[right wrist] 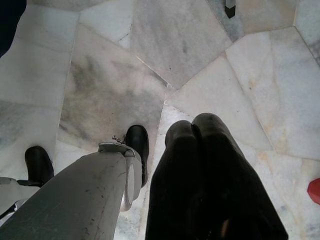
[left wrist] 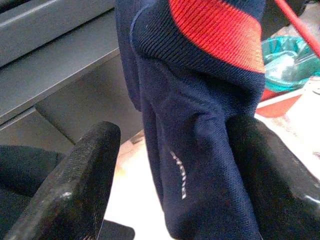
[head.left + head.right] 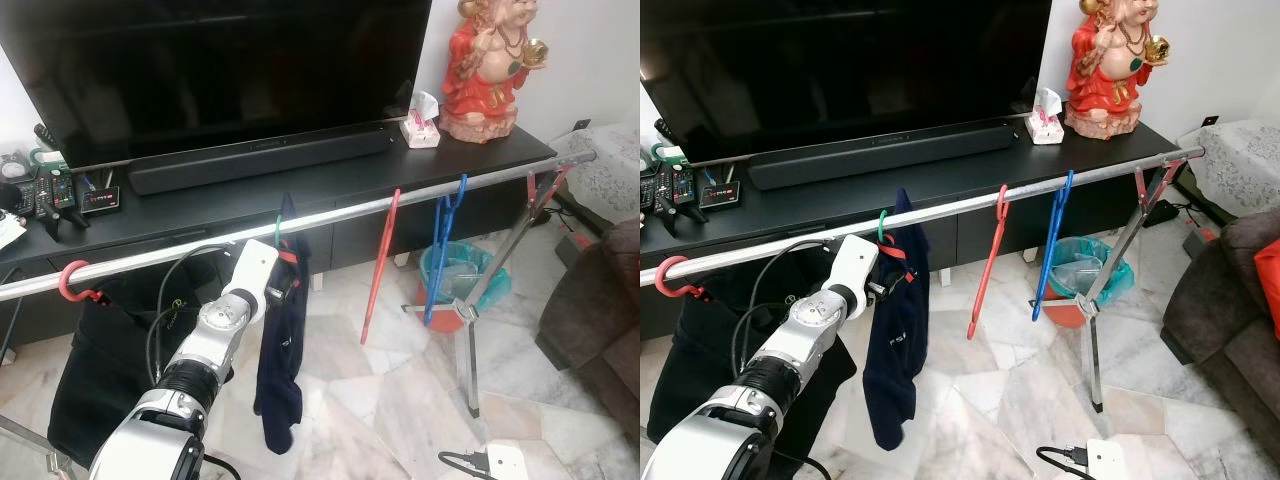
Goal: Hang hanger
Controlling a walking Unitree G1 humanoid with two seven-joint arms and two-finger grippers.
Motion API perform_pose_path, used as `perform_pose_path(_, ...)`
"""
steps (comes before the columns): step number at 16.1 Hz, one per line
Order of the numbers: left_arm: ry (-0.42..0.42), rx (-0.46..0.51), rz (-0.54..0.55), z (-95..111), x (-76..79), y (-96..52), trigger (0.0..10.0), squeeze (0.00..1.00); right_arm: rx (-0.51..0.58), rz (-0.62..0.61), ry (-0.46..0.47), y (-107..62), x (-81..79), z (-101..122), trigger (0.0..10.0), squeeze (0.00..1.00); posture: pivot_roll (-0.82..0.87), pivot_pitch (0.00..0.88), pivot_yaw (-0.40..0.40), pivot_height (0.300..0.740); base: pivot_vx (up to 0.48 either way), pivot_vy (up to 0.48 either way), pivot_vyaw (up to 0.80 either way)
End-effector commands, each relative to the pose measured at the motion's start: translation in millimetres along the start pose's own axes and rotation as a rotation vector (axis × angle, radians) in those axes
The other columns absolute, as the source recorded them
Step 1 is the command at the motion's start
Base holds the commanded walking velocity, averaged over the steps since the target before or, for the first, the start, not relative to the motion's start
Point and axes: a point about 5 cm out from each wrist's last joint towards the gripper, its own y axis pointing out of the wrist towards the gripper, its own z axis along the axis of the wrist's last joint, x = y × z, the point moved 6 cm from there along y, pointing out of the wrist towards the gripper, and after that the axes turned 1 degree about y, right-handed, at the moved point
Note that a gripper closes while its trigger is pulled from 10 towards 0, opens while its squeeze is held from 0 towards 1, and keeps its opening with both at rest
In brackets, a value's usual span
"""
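Note:
A navy garment with a red band (image 3: 280, 340) hangs from a green hanger hook (image 3: 279, 222) on the silver rail (image 3: 400, 202). My left gripper (image 3: 278, 290) is raised to the garment just under the rail. In the left wrist view the left gripper (image 2: 175, 150) is open, its two black fingers (image 2: 85, 165) spread wide, with the navy cloth (image 2: 190, 115) hanging between them and lying against one finger. My right gripper (image 1: 192, 125) hangs idle, shut, pointing down at the marble floor.
On the same rail hang a red hanger (image 3: 380, 260), a blue hanger (image 3: 440, 250), a red hook (image 3: 72, 285) with black cloth (image 3: 100, 370), and a red clip (image 3: 535, 185). Behind stand the TV cabinet (image 3: 330, 185) and a teal bin (image 3: 462, 275). A sofa (image 3: 595, 320) is at right.

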Motion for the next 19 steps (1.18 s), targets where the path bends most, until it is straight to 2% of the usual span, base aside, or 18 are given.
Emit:
perform_pose_path(1, 0.042, -0.022, 0.002, -1.9, 1.3, 1.9, 10.0, 0.00, -0.005, -0.005, 0.011, -0.2, 1.9, -0.9, 10.0, 0.00, 0.04, 0.000, -0.028, 0.740, 0.000, 0.000, 0.00)
perform_pose_path(5, 0.052, -0.030, -0.020, -0.1, 7.8, 5.3, 10.0, 0.00, -0.006, -0.005, 0.010, -0.2, 1.9, -1.3, 10.0, 0.00, 0.04, 0.000, -0.028, 0.740, 0.000, 0.000, 0.00)
perform_pose_path(7, 0.058, -0.007, -0.038, 6.9, 13.1, 7.9, 9.8, 0.00, -0.006, -0.007, 0.015, -0.3, 2.0, -1.6, 10.0, 0.00, 0.03, 0.000, -0.025, 0.740, 0.000, 0.000, 0.00)
perform_pose_path(8, 0.056, 0.002, -0.042, 9.3, 14.0, 8.6, 4.4, 0.00, -0.006, -0.007, 0.016, -0.3, 2.0, -1.7, 10.0, 0.00, 0.03, 0.000, -0.025, 0.740, 0.000, 0.000, 0.00)
perform_pose_path(9, 0.052, 0.006, -0.046, 10.6, 14.7, 9.1, 0.0, 0.00, -0.007, -0.007, 0.016, -0.3, 1.9, -1.8, 10.0, 0.00, 0.03, 0.000, -0.025, 0.740, 0.000, 0.000, 0.00)
perform_pose_path(19, 0.050, -0.037, -0.026, 3.9, 12.3, 10.4, 0.0, 0.00, -0.009, -0.003, 0.014, -0.3, 1.7, -2.3, 10.0, 0.00, 0.03, 0.000, -0.025, 0.740, 0.000, 0.000, 0.00)
